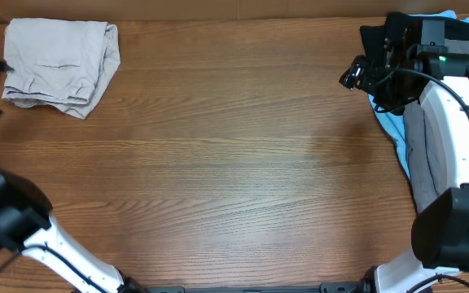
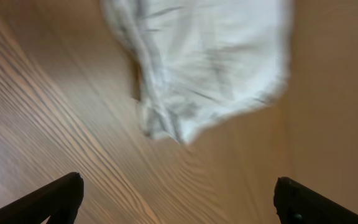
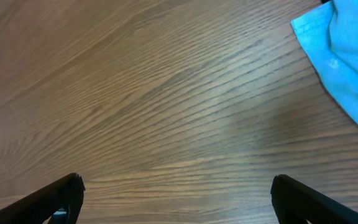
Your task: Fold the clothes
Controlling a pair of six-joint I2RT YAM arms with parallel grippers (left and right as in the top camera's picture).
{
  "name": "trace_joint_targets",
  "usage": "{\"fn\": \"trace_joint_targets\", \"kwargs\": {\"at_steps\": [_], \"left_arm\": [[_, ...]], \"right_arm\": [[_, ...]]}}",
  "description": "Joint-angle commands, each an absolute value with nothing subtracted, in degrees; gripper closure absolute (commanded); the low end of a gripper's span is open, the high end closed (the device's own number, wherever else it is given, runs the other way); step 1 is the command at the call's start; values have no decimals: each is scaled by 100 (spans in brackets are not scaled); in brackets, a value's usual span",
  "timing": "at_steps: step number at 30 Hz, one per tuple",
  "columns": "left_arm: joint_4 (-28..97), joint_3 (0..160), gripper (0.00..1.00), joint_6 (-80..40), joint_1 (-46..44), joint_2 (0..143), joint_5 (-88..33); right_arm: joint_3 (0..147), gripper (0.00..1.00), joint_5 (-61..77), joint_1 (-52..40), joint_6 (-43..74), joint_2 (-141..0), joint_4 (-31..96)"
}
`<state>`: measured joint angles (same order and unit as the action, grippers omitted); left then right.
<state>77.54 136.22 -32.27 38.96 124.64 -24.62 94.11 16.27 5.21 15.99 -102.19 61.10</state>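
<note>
The shorts lie in a loosely folded heap at the upper left of the overhead frame. We judge them light, soft and limp, best pinched at a hem corner. The left gripper hovers just beside them, fingers wide and empty. The right gripper, equally wide, hangs by the light-blue garment. The table offers ample room mid-frame.

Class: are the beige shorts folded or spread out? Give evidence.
Folded: the shorts lie as one compact, layered bundle, legs not spread.
</note>
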Motion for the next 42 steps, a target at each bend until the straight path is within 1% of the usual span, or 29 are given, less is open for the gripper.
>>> {"fn": "trace_joint_targets", "kwargs": {"at_steps": [1, 7, 12, 15, 20, 31, 33, 36, 41, 42], "left_arm": [[7848, 13716, 0, -2956, 3712, 11568, -2703], [7872, 13716, 0, -2958, 3581, 10650, -2641], [7872, 13716, 0, -2958, 3559, 10444, -2644], [7887, 13714, 0, -2958, 3559, 10462, -2641], [7887, 13710, 0, -2958, 3559, 10471, -2644], [7887, 13710, 0, -2958, 3559, 10471, -2644], [7887, 13710, 0, -2958, 3559, 10471, -2641], [7887, 13710, 0, -2958, 3559, 10471, -2644], [7887, 13710, 0, -2958, 3559, 10471, -2644], [7887, 13710, 0, -2958, 3559, 10471, -2641]], "right_arm": [[9891, 0, 1667, 491, 1361, -9321, 6198], [10108, 0, 1651, 473, 1302, -8042, 6801], [10106, 0, 1673, 473, 1367, -7214, 7382], [10106, 0, 1675, 473, 1367, -6877, 7476], [10106, 0, 1673, 473, 1367, -6700, 7476], [10040, 0, 1483, 471, 1247, -6805, 7690], [9863, 0, 1481, 416, 947, -6742, 7465], [9227, 0, 1459, 257, 419, -6418, 6672], [7373, 0, 1579, 187, 493, -5395, 5037], [6608, 0, 1597, 187, 491, -4958, 4421]]}}
